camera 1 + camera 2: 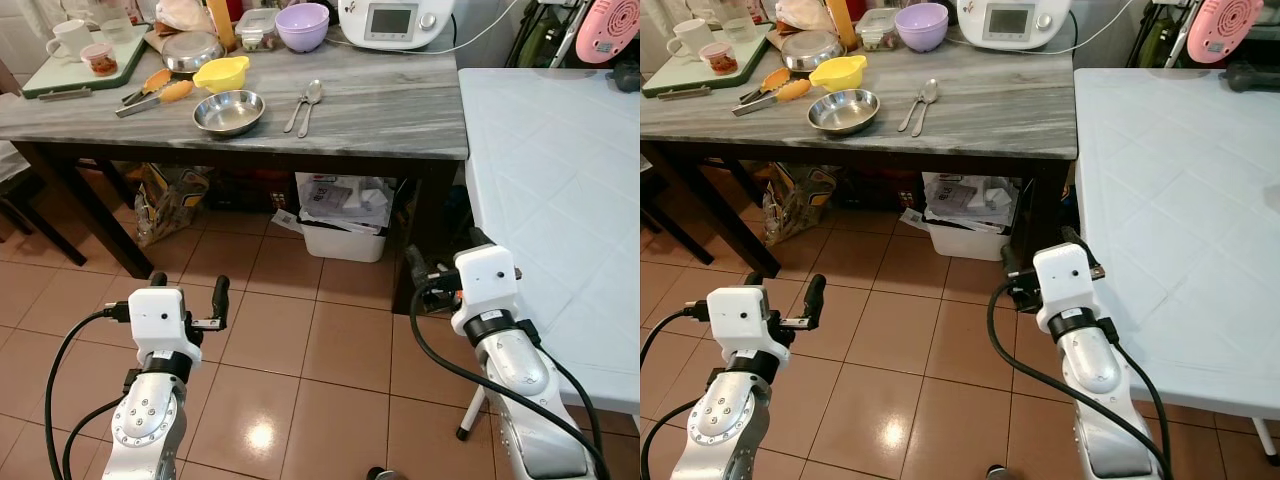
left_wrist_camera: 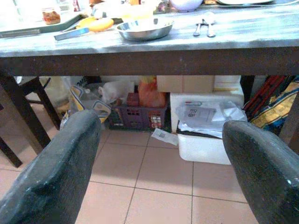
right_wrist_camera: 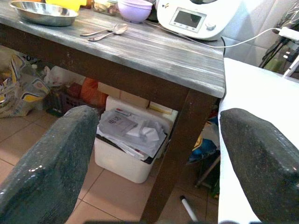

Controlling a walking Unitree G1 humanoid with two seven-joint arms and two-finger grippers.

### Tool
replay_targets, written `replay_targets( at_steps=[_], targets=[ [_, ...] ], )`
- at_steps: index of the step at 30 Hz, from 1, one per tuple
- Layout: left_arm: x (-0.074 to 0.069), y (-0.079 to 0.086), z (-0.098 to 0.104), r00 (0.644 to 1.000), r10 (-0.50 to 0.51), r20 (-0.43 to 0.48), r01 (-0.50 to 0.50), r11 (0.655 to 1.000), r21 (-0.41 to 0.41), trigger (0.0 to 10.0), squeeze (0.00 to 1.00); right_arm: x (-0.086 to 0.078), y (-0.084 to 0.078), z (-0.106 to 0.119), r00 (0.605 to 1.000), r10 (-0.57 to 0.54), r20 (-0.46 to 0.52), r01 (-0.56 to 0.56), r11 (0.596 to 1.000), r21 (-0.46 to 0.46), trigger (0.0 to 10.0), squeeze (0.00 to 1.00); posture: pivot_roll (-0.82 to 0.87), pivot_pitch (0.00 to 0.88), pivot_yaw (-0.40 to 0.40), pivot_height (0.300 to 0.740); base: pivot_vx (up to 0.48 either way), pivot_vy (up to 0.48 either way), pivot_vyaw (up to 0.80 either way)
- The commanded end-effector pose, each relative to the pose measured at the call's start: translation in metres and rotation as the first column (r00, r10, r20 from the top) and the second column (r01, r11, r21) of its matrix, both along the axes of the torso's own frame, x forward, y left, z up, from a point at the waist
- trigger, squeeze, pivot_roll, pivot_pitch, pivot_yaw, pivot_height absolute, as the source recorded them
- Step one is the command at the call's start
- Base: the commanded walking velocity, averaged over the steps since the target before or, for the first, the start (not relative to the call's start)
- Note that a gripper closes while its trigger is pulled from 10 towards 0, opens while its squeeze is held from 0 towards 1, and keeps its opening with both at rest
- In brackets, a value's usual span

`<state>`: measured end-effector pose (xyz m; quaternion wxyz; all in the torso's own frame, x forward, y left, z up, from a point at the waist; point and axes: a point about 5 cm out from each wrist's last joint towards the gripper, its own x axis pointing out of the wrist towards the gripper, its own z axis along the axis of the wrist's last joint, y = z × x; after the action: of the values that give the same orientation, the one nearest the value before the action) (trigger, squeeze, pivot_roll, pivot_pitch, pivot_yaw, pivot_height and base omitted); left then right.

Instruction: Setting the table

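A steel bowl sits near the front edge of the grey wooden table, with two spoons just to its right. Behind them are a yellow bowl, a purple bowl, tongs and a steel lid. A white table stands on the right. My left gripper hangs open over the tiled floor, well short of the grey table. My right gripper is open too, low beside the white table's edge. Both hold nothing.
A green tray with a white mug and a small jar is at the table's far left. A white kitchen appliance stands at the back. Under the table are a white bin of papers and a bag.
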<state>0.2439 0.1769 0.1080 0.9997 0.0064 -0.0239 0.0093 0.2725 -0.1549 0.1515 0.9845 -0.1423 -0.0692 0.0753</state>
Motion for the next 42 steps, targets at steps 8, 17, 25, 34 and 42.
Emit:
replay_targets(
  at_steps=[8, 17, 25, 34, 42],
  targets=[
    [-0.001, 0.007, -0.006, 0.998, 0.042, -0.047, -0.041, 0.999, 0.01, 10.0, 0.0, 0.003, 0.008, 0.003, 0.999, 0.03, 0.022, -0.03, 0.999, -0.02, 10.0, 0.02, -0.15, 0.131, 0.14, 0.74, 0.0, 0.0, -0.07],
    [-0.002, 0.01, -0.009, 0.995, 0.043, -0.085, -0.045, 0.999, -0.016, 10.0, 0.0, 0.005, 0.01, 0.002, 0.999, 0.034, 0.021, -0.034, 0.999, -0.022, 10.0, 0.02, -0.14, 0.13, 0.143, 0.74, 0.0, 0.0, 0.0],
    [-0.001, 0.012, -0.008, 0.996, 0.022, -0.087, -0.021, 1.0, 0.01, 10.0, 0.0, 0.008, 0.012, 0.002, 0.999, 0.038, 0.024, -0.037, 0.999, -0.02, 10.0, 0.02, -0.13, 0.125, 0.142, 0.74, 0.0, 0.0, 0.0],
    [0.0, 0.007, -0.006, 0.997, -0.033, -0.075, 0.032, 0.999, -0.008, 10.0, 0.0, 0.01, 0.013, 0.002, 0.999, 0.036, 0.03, -0.036, 0.999, -0.023, 10.0, 0.02, -0.14, 0.119, 0.143, 0.74, 0.0, -0.188, 0.0],
    [-0.001, 0.005, -0.007, 0.996, -0.048, -0.079, 0.047, 0.999, -0.017, 10.0, 0.0, 0.011, 0.011, 0.002, 0.999, 0.03, 0.031, -0.029, 0.999, -0.026, 10.0, 0.02, -0.14, 0.123, 0.142, 0.74, 0.0, -0.313, 0.0]
  ],
)
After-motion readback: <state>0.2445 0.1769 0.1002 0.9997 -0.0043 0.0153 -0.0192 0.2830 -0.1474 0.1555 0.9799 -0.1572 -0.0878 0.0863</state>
